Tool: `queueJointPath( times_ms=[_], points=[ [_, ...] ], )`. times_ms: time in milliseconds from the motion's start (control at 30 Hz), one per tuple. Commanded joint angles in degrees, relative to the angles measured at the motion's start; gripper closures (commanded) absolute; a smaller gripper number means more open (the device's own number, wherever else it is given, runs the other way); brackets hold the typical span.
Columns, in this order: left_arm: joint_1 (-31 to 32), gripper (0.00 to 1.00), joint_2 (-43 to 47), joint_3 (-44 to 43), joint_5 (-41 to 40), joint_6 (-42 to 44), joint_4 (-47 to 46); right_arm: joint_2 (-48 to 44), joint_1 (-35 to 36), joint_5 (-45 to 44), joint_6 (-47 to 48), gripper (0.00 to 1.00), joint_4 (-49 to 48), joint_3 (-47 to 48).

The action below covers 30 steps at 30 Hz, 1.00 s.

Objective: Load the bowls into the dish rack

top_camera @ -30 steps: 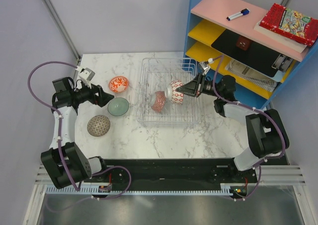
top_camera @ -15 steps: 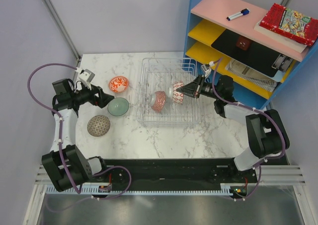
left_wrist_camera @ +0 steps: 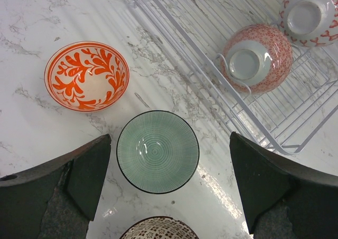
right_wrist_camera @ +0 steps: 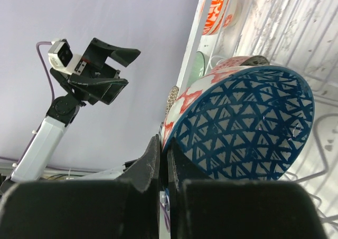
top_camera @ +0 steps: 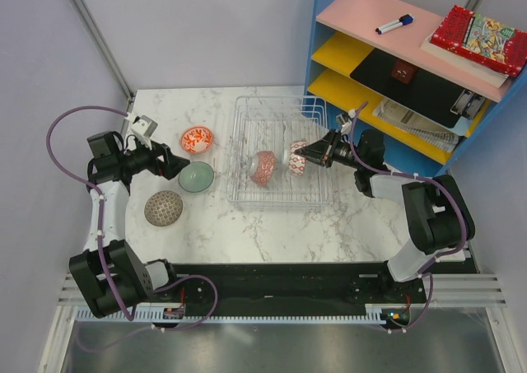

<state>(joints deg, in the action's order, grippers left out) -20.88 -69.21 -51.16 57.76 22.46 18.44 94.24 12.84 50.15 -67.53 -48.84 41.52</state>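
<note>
1. At the left side of the bench (top_camera: 272,233), the left hand (top_camera: 177,164) is hovering wide open and gripping nothing. In the left wrist view its two dark fingers (left_wrist_camera: 79,170) are spreading to either side of a green ribbed bowl (left_wrist_camera: 157,151).
2. The green bowl (top_camera: 197,177) is sitting upright on the marble. An orange-patterned bowl (top_camera: 197,139) is sitting just behind it, and a brown-patterned bowl (top_camera: 163,208) is sitting upright nearer the arm bases.
3. The dish rack (top_camera: 268,126) is standing at mid-bench, just right of those bowls.
4. A red-patterned bowl (top_camera: 263,167) is leaning on its edge among the rack's wires (left_wrist_camera: 211,91), its white foot (left_wrist_camera: 244,64) facing the left wrist camera.
5. Just right of it, a bowl with a blue triangle lining (right_wrist_camera: 248,128) is standing on its edge inside the rack. Whether it is resting on the wires cannot be told.
6. The right hand (top_camera: 311,151) is reaching in from the right and is pinching this bowl's rim, its fingers (right_wrist_camera: 153,162) nearly together with only the bowl's wall between them.
7. A blue shelf unit (top_camera: 323,11) is standing at the far right.
</note>
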Motion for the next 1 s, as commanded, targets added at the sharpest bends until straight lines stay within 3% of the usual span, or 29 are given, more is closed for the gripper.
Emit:
queueJointPath(
  times_ms=[0, 967],
  points=[
    [-0.3, 0.00, 1.4, 0.1, 2.2, -1.0, -2.2, -0.6, -1.3, -2.5, 2.3, 1.00, -2.6, -0.5],
    [-0.3, 0.00, 3.1, 0.2, 2.1, -1.2, -2.4, 0.0, -1.1, -11.0, 18.6, 1.00, 21.8, 2.9]
  ],
)
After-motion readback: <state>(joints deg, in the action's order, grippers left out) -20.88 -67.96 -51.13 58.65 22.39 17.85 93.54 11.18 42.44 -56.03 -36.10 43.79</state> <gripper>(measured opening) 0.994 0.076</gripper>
